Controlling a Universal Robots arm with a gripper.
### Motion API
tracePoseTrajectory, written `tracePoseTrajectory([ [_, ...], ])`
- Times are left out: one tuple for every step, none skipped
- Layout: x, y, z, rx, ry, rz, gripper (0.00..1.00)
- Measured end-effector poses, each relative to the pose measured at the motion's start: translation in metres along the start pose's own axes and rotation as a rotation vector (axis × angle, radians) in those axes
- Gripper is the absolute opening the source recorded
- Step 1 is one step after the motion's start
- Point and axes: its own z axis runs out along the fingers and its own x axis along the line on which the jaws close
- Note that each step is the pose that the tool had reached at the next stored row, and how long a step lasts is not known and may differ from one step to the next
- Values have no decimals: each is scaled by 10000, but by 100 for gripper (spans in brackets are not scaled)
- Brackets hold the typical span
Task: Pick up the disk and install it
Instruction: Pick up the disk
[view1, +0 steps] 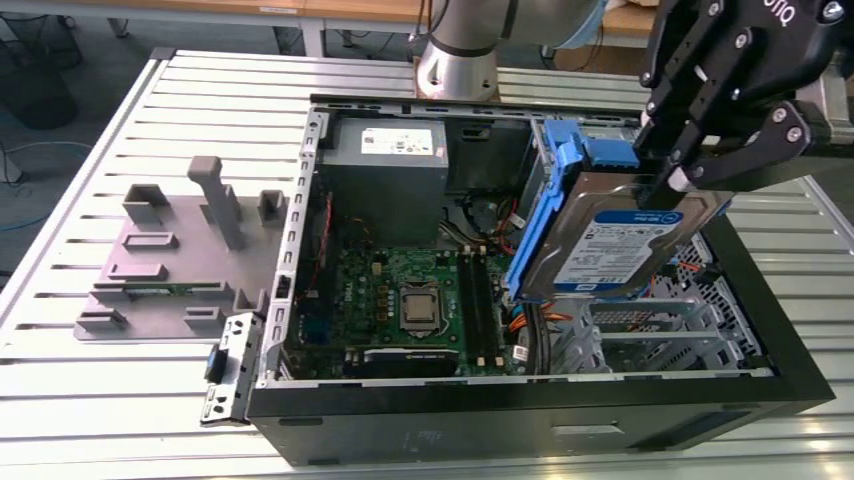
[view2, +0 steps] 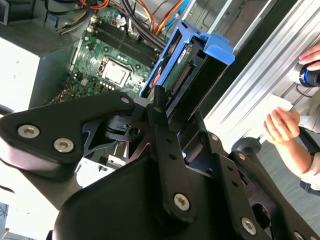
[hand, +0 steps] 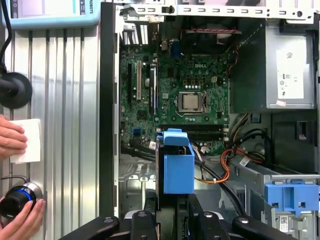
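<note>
In the exterior view the black hand hangs over the open computer case, clenched on the upper edge of the disk. The disk is in the air and tilted. Its blue-and-white label faces the camera, and 1 blue rail runs down its side toward the exterior view's left. It sits above the drive bay area at the exterior view's right of the case. The motherboard lies lower, toward the exterior view's left, and the grey power supply is at the far end of the case. A bare blue bracket stands just behind the disk. Outside the case, a grey fixture rests on the slatted metal table.

In the second wrist view the hand and its black linkages are nearest the camera, gripping the disk. The disk is seen edge-on, with its connector showing and the blue rail wrapped round its end. The motherboard and orange and black cables lie beyond it. A person is beside the table.

In the first wrist view the hand holds the disk end-on above the case, between the motherboard and the camera. The power supply and the blue bracket are off to 1 side. On the table the person touches a white sheet and a round black-and-blue knob.
</note>
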Motion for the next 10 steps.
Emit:
tracePoseTrajectory([
  [0, -10, 0, -6, -1, 0, 35],
  [-1, -13, -1, -8, 0, 0, 35],
  [0, -13, -1, -9, 0, 1, 35],
  [0, -13, -1, -9, 1, 2, 35],
  [0, -13, -1, -9, 1, 1, 35],
  [4, -13, -1, -10, 1, 1, 35],
  [10, -14, -1, -10, 1, 1, 35],
  [19, -15, -1, -10, 0, 0, 35],
  [29, -16, -2, -10, 1, 0, 35],
  [42, -17, -2, -9, 0, 0, 35],
])
